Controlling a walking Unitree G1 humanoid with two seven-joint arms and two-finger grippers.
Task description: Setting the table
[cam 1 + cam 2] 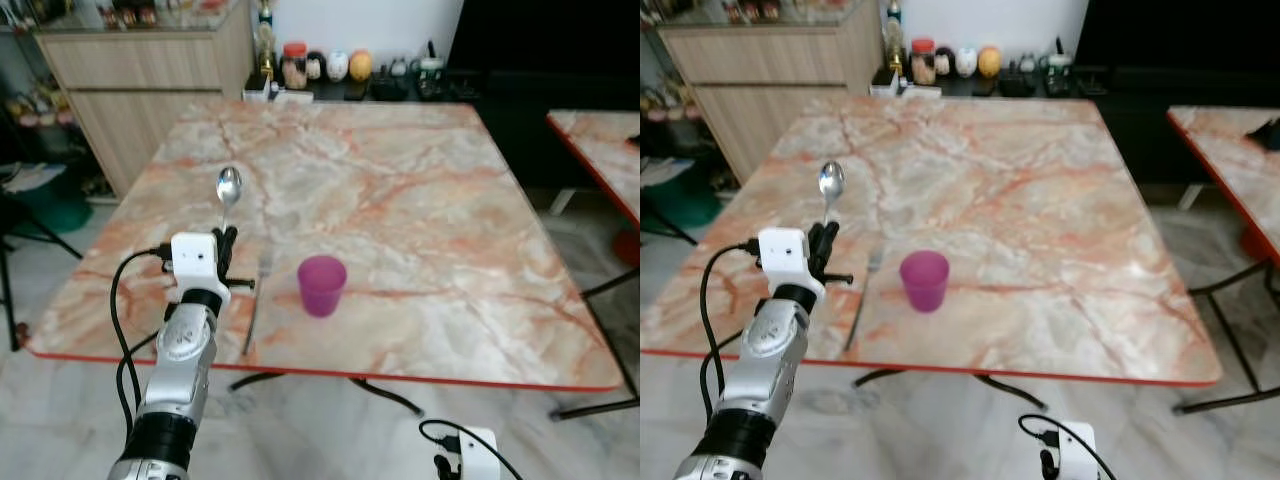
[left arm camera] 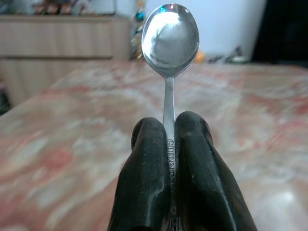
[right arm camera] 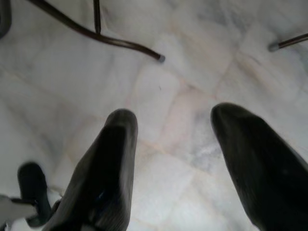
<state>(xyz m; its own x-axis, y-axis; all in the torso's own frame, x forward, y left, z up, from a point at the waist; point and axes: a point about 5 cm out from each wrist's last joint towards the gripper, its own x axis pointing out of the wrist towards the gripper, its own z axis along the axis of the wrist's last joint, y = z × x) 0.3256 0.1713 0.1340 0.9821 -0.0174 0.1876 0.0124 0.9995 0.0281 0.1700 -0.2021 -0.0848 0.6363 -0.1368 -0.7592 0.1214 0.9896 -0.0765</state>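
left gripper raised over the near left part of the marble table, black fingers pressed tight together on the handle of a metal spoon. spoon held upright, bowl at the top and well above the fingertips, handle running down between the two pads, engraved lettering on it too small to read. silver left arm reaching up from the near edge, white wrist camera box just behind the fingers, black cable looping off to the left side. lying flat on the table just right of that gripper, a fork, tines pointing away toward the far side, handle toward the near edge. just right of the fork, apart from it, a purple cup standing upright, open at the top. along the far edge of the table, a row of jars and bottles, and behind the far left corner a wooden cabinet. part of a second marble table off to the right. right gripper hanging low beside the near edge, fingers spread wide apart with nothing between them, pale tiled floor and a dark table leg beneath.
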